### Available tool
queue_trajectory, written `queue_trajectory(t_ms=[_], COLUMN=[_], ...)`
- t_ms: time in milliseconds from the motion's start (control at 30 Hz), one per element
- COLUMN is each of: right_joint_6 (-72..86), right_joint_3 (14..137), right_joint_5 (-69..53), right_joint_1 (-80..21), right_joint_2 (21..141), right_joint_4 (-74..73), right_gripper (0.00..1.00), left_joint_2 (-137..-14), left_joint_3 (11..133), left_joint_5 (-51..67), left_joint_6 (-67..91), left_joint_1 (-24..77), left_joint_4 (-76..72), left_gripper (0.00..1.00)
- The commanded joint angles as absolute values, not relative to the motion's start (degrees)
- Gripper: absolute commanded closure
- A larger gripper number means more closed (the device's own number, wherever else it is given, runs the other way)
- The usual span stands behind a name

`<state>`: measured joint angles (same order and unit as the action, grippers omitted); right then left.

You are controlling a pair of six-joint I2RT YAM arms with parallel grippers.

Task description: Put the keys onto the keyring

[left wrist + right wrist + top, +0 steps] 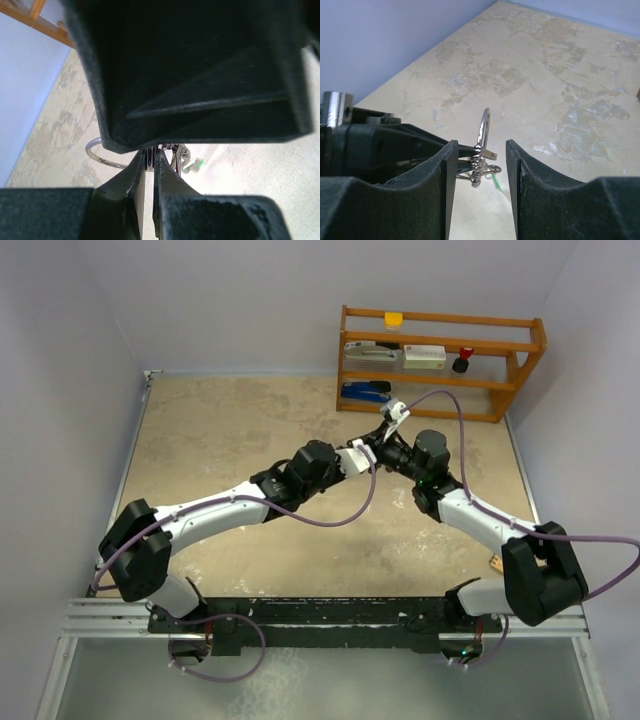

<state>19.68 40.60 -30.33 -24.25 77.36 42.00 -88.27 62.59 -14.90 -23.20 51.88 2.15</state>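
Readable text: none in any view.
White box [424,356] on the wooden shelf [520,340]: faint coloured print, too small to read.
keyring [484,131]: bare shiny metal, no stamp legible.
Arm casings [215,510]: black and white shells, no brand or number legible.
Worktop [250,430]: mottled beige stains only, no lettering.

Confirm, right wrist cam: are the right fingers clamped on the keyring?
No, the right fingers stand apart, with open gaps showing on both sides of the keyring.
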Motion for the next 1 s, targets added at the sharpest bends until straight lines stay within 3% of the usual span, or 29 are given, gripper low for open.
queue_trajectory(t_ms=[0, 367, 967], right_joint_6=[18.42, 18.34, 17.68], right_joint_3=[43.06, 39.54, 39.05], right_joint_5=[-27.95, -25.67, -28.10], right_joint_1=[-24.21, -24.18, -24.17], right_joint_2=[77.84, 76.86, 72.21], right_joint_4=[41.40, 39.71, 42.76], right_gripper=[0.54, 0.55, 0.58], left_joint_2=[-86.93, -85.87, -81.25], left_joint_3=[66.30, 67.32, 61.00], left_joint_5=[-19.09, -24.52, -19.52], left_joint_6=[-25.03, -21.96, -23.81], left_joint_1=[52.73, 52.73, 52.67], left_joint_4=[-0.73, -5.39, -14.16], left_gripper=[1.00, 1.00, 1.00])
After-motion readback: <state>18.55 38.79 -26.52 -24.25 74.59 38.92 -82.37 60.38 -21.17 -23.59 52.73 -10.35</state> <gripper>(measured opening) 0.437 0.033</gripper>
